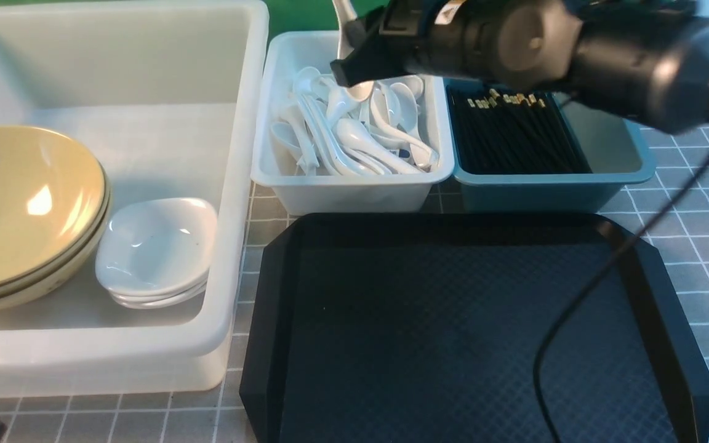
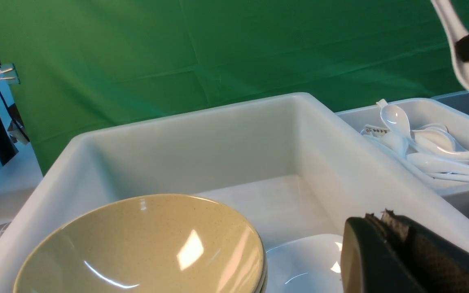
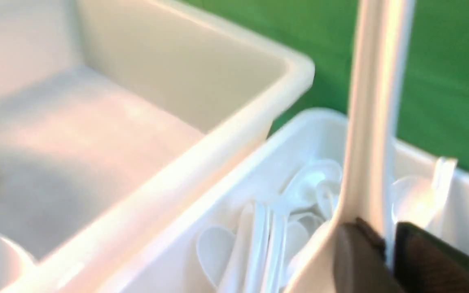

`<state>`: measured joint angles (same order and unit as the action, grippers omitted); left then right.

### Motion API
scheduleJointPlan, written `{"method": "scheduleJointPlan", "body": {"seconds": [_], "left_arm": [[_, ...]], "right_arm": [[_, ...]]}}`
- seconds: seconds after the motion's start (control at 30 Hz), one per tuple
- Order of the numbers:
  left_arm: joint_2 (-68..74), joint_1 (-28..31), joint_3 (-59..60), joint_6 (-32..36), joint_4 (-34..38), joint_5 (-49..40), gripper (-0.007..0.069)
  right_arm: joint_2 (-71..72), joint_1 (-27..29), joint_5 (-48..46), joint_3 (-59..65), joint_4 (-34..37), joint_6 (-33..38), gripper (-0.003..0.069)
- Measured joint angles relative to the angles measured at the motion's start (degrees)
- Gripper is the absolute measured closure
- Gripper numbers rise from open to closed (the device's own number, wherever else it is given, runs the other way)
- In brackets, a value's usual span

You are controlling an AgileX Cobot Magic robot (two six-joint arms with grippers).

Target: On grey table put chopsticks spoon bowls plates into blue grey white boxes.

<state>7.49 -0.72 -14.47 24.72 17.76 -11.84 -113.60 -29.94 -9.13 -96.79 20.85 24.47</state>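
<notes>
Bright, even overhead lighting puts white glare patches on the glossy bowls [image 1: 28, 203] and plates [image 1: 157, 246] and soft shadows inside the large white tub [image 1: 145, 74], while motion blur smears the right arm [image 1: 576, 55] in the front view and the spoon [image 3: 375, 122] and its surroundings in the right wrist view.

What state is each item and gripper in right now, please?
held spoon: gripped, scoop down, above the grey-white box.
right gripper: shut on the held spoon.
left gripper: shut, holding nothing.
bowls: stacked in the white tub.
plates: stacked beside the bowls.
chopsticks: lying in the teal box.
</notes>
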Motion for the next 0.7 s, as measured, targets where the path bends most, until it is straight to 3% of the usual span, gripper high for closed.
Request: {"method": "scheduleJointPlan", "body": {"seconds": [0.13, 0.23, 0.3, 0.47, 0.53, 0.7], "left_arm": [[0.0, 0.1, 0.0, 0.0, 0.0, -0.1, 0.0634], [0.0, 0.1, 0.0, 0.0, 0.0, -0.2, 0.0634], [0.0, 0.1, 0.0, 0.0, 0.0, -0.2, 0.0634], [0.0, 0.1, 0.0, 0.0, 0.0, -0.3, 0.0634], [0.0, 0.1, 0.1, -0.1, 0.0, -0.3, 0.0634], [0.0, 0.1, 0.5, -0.1, 0.0, -0.3, 0.0634]], "right_arm": [[-2.4, 2.0, -9.9, -5.1, -0.1, -2.1, 0.03], [-0.7, 3.6, -21.2, -9.3, -0.2, -3.2, 0.0261], [3.4, 4.8, -28.3, -10.8, -0.5, -3.4, 0.0316], [18.8, 5.9, -35.6, -5.5, -3.3, 2.7, 0.0579], [24.5, 5.9, -36.0, -0.9, -3.8, 3.6, 0.0612], [46.5, 5.9, -29.5, 26.2, -4.6, 4.0, 0.0626]]}}
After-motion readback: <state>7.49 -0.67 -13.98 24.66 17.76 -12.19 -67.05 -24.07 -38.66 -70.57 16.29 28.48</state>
